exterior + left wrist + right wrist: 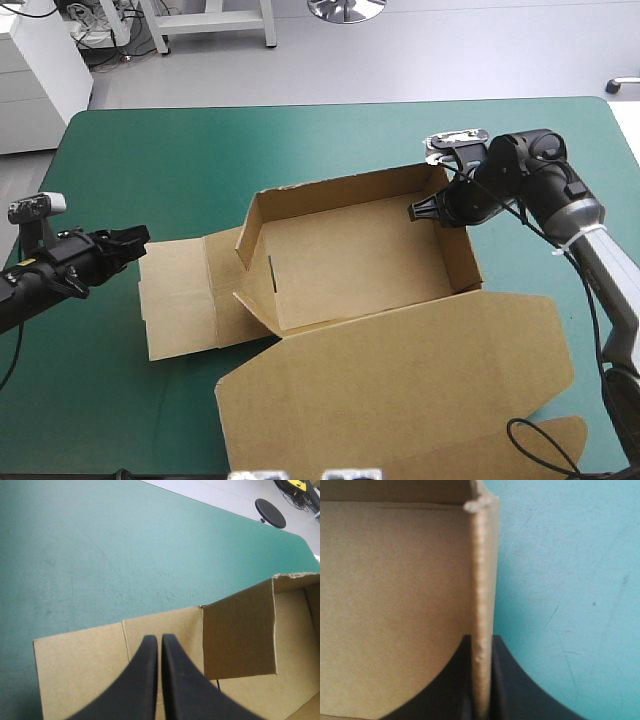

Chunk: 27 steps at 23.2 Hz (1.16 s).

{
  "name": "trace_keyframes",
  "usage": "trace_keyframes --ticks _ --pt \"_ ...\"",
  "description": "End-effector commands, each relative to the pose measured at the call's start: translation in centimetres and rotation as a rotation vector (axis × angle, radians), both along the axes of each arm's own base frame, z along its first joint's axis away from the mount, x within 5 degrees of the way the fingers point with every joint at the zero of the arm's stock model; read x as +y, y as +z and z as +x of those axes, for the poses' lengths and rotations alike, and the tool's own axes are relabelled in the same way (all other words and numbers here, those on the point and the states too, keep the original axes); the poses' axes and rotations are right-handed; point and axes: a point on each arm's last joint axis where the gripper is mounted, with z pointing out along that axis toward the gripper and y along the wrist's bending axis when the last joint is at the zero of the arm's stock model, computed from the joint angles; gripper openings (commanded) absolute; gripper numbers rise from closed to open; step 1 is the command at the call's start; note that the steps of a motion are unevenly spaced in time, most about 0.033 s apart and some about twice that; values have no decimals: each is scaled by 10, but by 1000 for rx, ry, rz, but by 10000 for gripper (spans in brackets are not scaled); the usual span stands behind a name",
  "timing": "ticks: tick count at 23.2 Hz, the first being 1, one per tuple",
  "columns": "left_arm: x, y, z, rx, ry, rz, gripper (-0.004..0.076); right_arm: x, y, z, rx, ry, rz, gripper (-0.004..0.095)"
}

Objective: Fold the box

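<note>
High view: nearest lies the flat lid of the brown box, an open tray at the middle of the teal-green bench. At the box's left, the left hand, fingers pressed together and empty, hovers over the unraised side flap, probably ready to lift it. Farther off, the right hand pinches the box's right wall near its far corner, likely steadying the tray.
</note>
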Motion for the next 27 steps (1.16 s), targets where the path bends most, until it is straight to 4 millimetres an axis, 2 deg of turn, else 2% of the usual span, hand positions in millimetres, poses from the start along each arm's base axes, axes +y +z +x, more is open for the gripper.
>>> trace_keyframes --ticks 1,12,14,18,21,24,25,27 --pt "-4 17 0 -80 3 -57 9 -2 20 -1 -67 -24 33 -15" --pt "-17 17 1 -78 -67 -59 9 13 -21 50 -18 -87 26 -15" --pt "-24 14 0 -58 -110 -12 9 17 -29 67 -8 -109 10 -15" --pt "-29 12 0 -51 -140 12 9 19 -36 80 -11 -108 -14 -15" --pt "-29 12 0 -54 -136 13 9 19 -38 82 -7 -108 -21 1" --pt "-29 12 0 -54 -136 13 9 17 -39 80 30 -106 -11 180" --pt "-29 12 0 -54 -136 13 9 13 -40 80 41 -90 -10 294" --pt "-29 13 0 -54 -136 11 9 9 -39 80 54 -94 -4 440"
